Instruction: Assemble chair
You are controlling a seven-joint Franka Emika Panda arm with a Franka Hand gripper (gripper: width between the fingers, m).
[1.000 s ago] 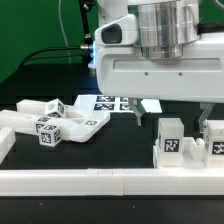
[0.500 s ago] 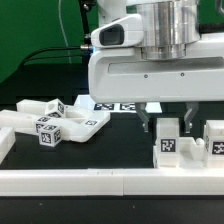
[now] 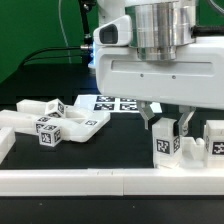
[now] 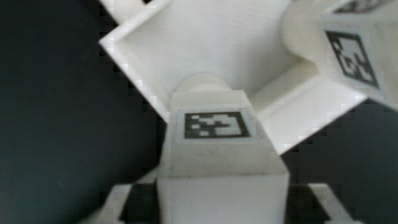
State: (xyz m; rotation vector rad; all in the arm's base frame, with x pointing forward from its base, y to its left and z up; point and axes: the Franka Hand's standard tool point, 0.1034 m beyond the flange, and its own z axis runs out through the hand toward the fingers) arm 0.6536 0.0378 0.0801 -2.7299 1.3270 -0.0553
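Chair (image 3: 60, 124): not assembled. It lies on the table as loose white parts, each bearing black-and-white square tags.

Gripper (image 3: 170, 124): pointing straight down, fingers partly closed. One finger (image 3: 152, 121) stands on each side of an upright block (image 3: 168, 145). The top of the block sits between the fingertips, and its tagged face is turned toward the exterior camera. In the wrist view the block fills most of the space between the two fingers. A dark finger pad shows on each side, and the pads press on it. The block stands on a white chair part and is not lifted.

Other chair parts, placed from the gripper:
- A second block (image 3: 213, 141), also upright and tagged, stands just beside the gripper on the exterior view's right. It is apart from the straddled block.
- A cluster of parts, the chair point above, lies well apart on the exterior view's left. It includes a flat panel and two tagged pieces leaning on it.

Marker board (image 3: 113, 103): flat on the table behind the gripper.

Rail (image 3: 90, 181): long, white, running along the table edge in front of the gripper, near the base of both blocks.
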